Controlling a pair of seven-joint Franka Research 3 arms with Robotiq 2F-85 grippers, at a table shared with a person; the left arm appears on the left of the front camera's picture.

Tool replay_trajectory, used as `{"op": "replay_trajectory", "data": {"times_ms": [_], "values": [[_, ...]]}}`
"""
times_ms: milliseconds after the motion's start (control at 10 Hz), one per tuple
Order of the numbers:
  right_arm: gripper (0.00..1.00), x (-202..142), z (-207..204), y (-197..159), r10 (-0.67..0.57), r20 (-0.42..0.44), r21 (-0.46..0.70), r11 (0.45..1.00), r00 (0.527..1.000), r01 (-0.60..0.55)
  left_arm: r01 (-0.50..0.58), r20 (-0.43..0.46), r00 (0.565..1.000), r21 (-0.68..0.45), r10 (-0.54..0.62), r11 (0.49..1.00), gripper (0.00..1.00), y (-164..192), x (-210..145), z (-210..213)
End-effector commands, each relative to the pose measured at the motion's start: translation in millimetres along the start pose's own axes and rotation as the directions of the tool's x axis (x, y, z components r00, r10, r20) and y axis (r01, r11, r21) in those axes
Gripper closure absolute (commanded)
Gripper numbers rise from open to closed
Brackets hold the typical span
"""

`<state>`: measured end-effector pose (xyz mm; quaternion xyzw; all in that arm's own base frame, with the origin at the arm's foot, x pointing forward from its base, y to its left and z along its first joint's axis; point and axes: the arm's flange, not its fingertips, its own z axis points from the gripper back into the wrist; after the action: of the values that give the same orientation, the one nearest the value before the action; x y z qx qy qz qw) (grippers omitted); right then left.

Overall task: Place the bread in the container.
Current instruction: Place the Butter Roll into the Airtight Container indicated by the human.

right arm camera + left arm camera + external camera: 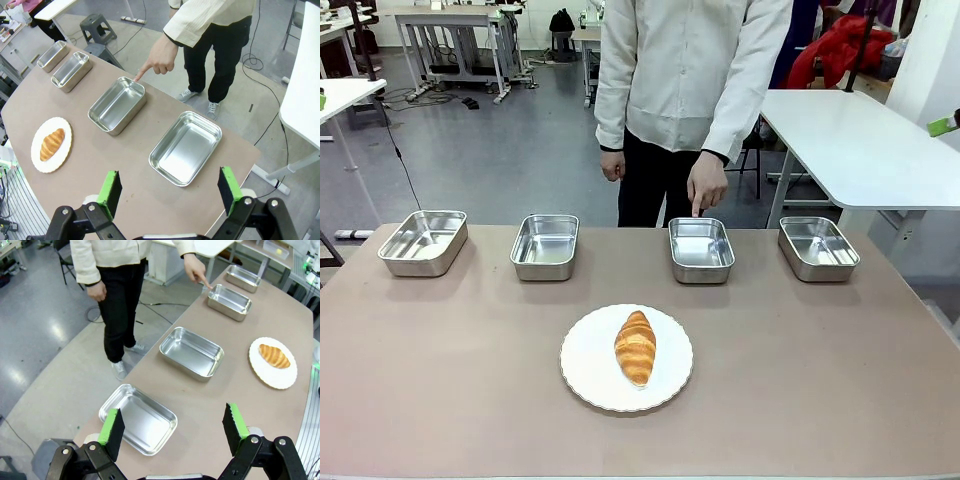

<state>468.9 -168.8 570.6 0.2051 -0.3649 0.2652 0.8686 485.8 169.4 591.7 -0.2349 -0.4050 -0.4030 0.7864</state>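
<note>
Right wrist view: claw (168, 172) wide (empty)

Left claw (172, 421), right claw (168, 182) (both agape)

Glossy grey floor (510, 150), white worktables (860, 140), a grey stool (98, 25) beyond.

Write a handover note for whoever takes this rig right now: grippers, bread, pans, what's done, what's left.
Left gripper: jaws open, empty, high over the left end of the table.
Right gripper: jaws open, empty, high over the right end.
Croissant lies on the white plate, untouched.
Person's hand points at the third pan from the robot's left; it is empty, like the other pans.
Done: nothing. Left: pick up the croissant, put it in that pan.
</note>
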Motion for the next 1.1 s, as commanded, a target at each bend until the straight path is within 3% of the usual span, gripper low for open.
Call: {"op": "replay_trajectory", "data": {"times_ms": [0,1000], "values": [[0.0,0.6,-0.6,0.5,0.003,0.012,0.007,1.0,1.0,-0.004,0.002,0.006,1.0,-0.002,-0.002,1.0,0.0,-0.5,0.8,0.0],[0.0,0.6,-0.6,0.5,0.003,0.012,0.007,1.0,1.0,-0.004,0.002,0.006,1.0,-0.002,-0.002,1.0,0.0,-0.5,0.8,0.0]]}}
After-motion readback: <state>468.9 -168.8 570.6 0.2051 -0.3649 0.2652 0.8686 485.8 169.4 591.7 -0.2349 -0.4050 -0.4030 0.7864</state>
